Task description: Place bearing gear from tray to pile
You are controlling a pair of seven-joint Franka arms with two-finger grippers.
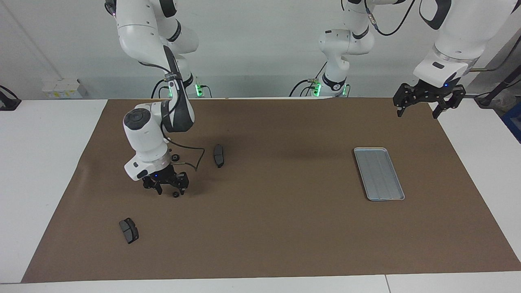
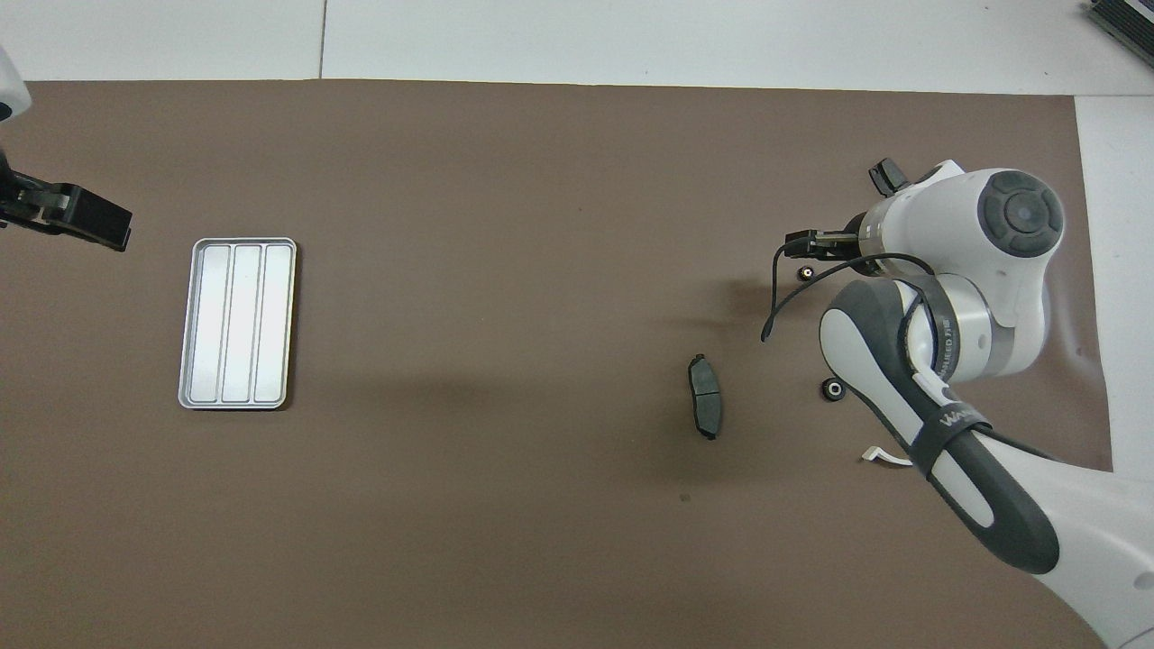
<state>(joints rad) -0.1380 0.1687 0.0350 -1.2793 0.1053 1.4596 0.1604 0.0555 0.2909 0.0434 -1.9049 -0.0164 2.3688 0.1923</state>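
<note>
A small black bearing gear [image 1: 176, 194] [image 2: 805, 272] lies on the brown mat just under my right gripper [image 1: 171, 189], which hangs open and low with nothing between its fingers. Around it is the pile: a second gear [image 1: 176, 158] [image 2: 833, 389] nearer the robots, one dark brake pad [image 1: 219, 155] [image 2: 705, 407], another brake pad [image 1: 129, 230] farther out, and a sliver of the white bracket [image 2: 879, 455] beside the right arm. The silver tray [image 1: 378, 173] [image 2: 236, 323] holds nothing. My left gripper [image 1: 425, 106] waits open in the air over the mat's corner at the left arm's end.
The brown mat [image 1: 276, 228] covers most of the white table. A black cable [image 1: 191, 156] loops from the right wrist down near the pile. The right arm's forearm [image 2: 956, 451] covers part of the pile from above.
</note>
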